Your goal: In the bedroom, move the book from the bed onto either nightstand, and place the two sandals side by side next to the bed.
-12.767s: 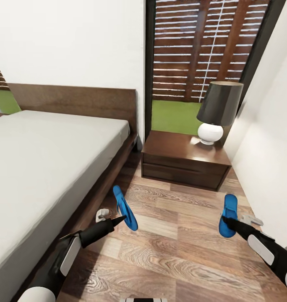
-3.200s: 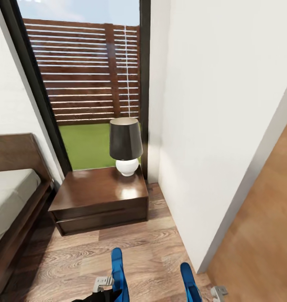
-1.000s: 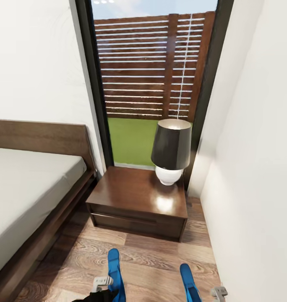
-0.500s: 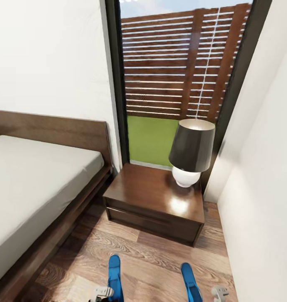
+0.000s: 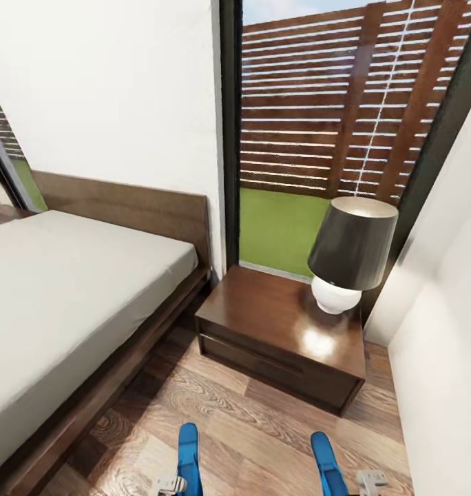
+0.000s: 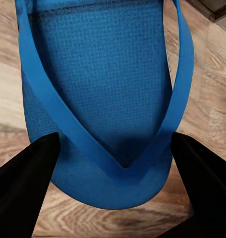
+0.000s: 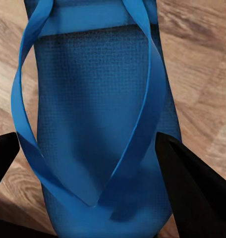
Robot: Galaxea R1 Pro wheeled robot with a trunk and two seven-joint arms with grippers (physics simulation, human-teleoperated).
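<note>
Head view looks down into the bedroom corner: the bed (image 5: 70,289) with its pale mattress and dark frame lies at the left, and the nightstand (image 5: 284,337) stands just beside it under a tall window (image 5: 346,124) that shows a slatted fence and grass. A lamp (image 5: 349,251) with a dark shade and round white base sits on the nightstand's right part. At the lower edge, two blue sandals poke up over the wood floor (image 5: 249,427), the left sandal (image 5: 188,458) and the right sandal (image 5: 328,463), well apart from each other. In the left wrist view, the left hand (image 6: 113,191) has its dark fingers (image 6: 28,183) pinching the left sandal by its edges near the toe post. In the right wrist view, the right hand (image 7: 93,183) likewise grips the right sandal between its fingers (image 7: 192,183).
</note>
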